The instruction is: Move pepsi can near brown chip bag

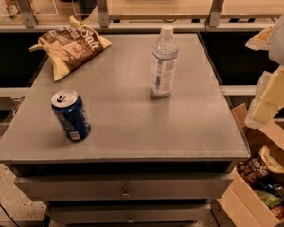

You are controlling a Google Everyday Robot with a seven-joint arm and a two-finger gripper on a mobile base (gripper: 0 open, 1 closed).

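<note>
Pepsi can [71, 116] upright on the grey tabletop [132, 126], far left of the jaws.
Long axis vertical, silver top up; glossy blue cylinder. Crinkly brown bag [71, 46] lies beyond it. At the right edge, the jaws are open.

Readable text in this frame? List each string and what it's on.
"Salt": on the brown chip bag, near its top; the rest of its print is too blurred to read.
Can: white patch, unreadable.
Water bottle: label unreadable.
Snack bags in the cardboard box: blurred.
Tool, at the table's right edge: no text.
</note>
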